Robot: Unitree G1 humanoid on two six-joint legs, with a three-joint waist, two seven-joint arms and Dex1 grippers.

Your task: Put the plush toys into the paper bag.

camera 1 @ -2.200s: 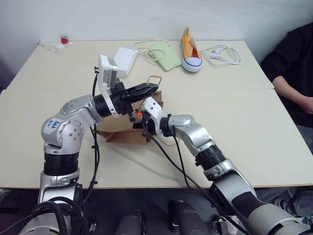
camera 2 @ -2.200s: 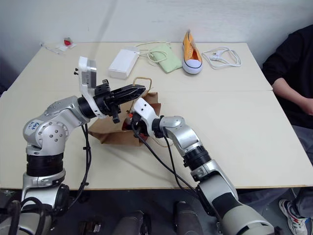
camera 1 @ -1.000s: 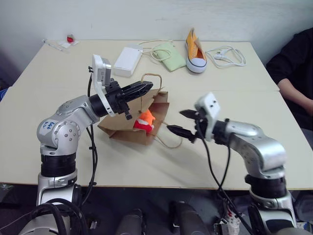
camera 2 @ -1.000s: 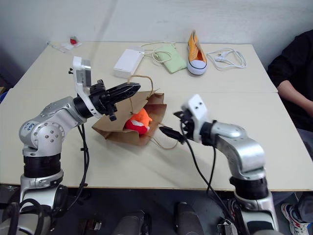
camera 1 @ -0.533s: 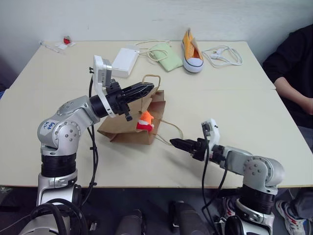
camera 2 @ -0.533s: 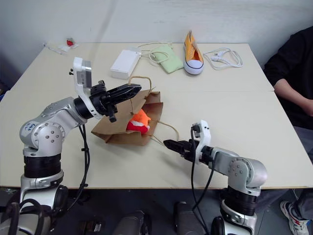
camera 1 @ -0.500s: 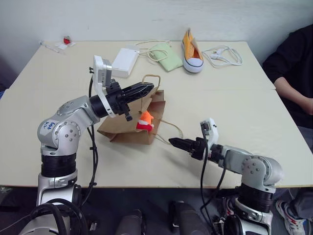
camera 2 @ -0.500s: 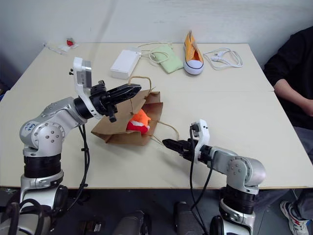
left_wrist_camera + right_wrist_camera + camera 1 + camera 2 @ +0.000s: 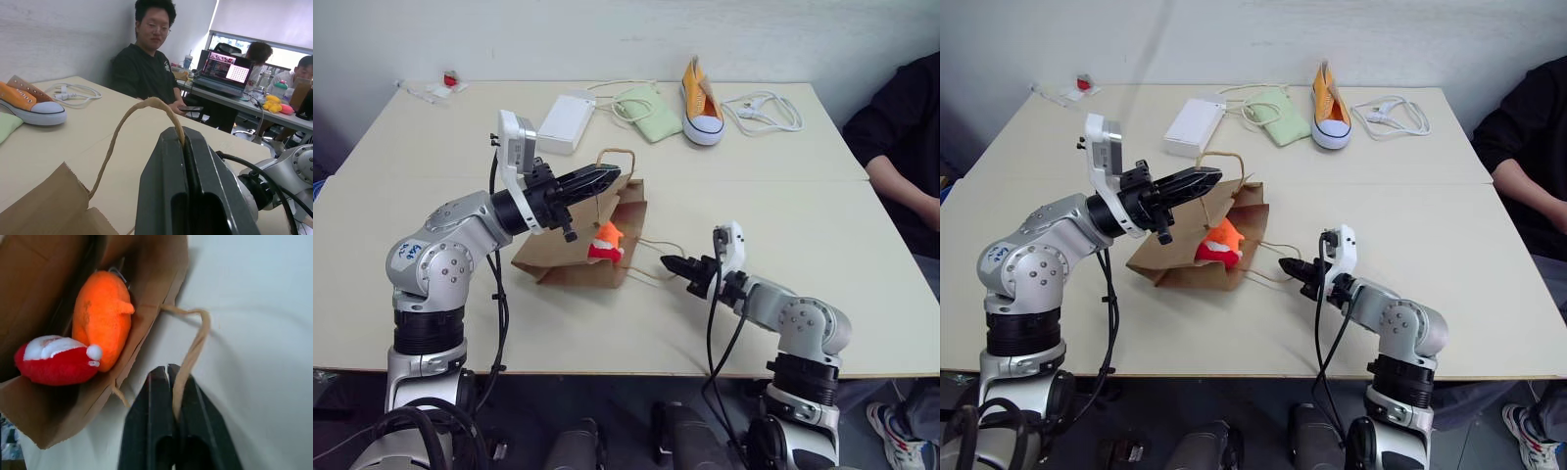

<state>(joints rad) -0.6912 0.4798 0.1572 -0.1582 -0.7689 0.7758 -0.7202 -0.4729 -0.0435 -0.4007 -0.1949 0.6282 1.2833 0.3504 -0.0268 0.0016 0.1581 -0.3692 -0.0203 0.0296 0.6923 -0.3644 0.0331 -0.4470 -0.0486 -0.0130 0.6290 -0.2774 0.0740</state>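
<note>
Brown paper bag (image 9: 570, 257) lying on its side mid-table (image 9: 783, 206), mouth gaping, orange plush toy (image 9: 101, 316) and red plush toy (image 9: 54, 364) sitting just inside the opening. Upper cord handle (image 9: 142, 108) pinched in the fully closed left gripper (image 9: 607, 177), raised above the bag. Lower cord handle (image 9: 193, 345) clamped between the closed fingers of the right gripper (image 9: 168, 374), low over the tabletop just beside the bag's mouth.
</note>
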